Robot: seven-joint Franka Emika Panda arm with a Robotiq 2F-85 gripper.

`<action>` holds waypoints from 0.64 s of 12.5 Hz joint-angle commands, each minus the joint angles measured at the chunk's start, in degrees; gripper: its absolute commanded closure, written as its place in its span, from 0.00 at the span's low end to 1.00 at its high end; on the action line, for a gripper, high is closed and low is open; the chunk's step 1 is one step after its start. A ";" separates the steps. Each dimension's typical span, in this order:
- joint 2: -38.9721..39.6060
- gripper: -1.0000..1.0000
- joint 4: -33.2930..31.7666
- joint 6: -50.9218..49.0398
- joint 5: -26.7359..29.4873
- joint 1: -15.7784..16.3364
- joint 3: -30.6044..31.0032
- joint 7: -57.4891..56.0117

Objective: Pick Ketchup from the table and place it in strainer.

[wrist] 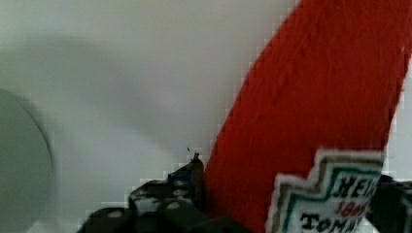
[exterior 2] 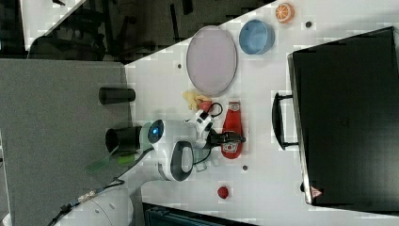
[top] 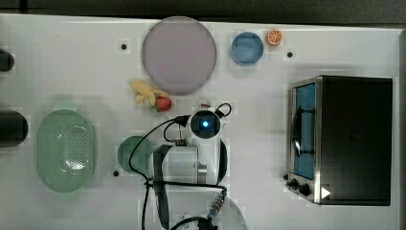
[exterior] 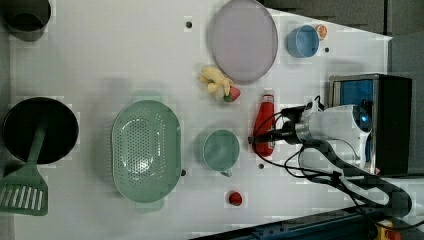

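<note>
The ketchup [exterior: 264, 125] is seen lying on the table [exterior: 125, 45], cap toward the plate [exterior: 243, 40], btwn the green cup [exterior: 220, 149] and the oven [exterior: 372, 125] in the left view. The gripper [exterior: 267, 136] is lowered over the bottle's lower body. In the wrist view, the ketchup [wrist: 311, 121] is flanked by one finger [wrist: 189, 182] touching or just beside its red side, w/ the other at its label edge. Whether the bottle is actually clamped can't be told; jaws stand wide, about bottle width. The strainer [exterior: 145, 150] is set well apart, at the cup's far side, toward the left view's left. A strawberry [exterior: 232, 93] and a yellow toy [exterior: 214, 80] are found near the cap.
</note>
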 commanded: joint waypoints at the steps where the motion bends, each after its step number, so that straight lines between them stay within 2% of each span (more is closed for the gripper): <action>1: -3.35 0.38 1.79 0.78 0.17 -0.44 0.30 -2.10; 4: -7.25 0.38 3.03 -1.99 0.17 -0.43 0.34 -2.01; 8: -17.99 0.38 6.78 -18.05 0.23 -0.42 0.93 -0.99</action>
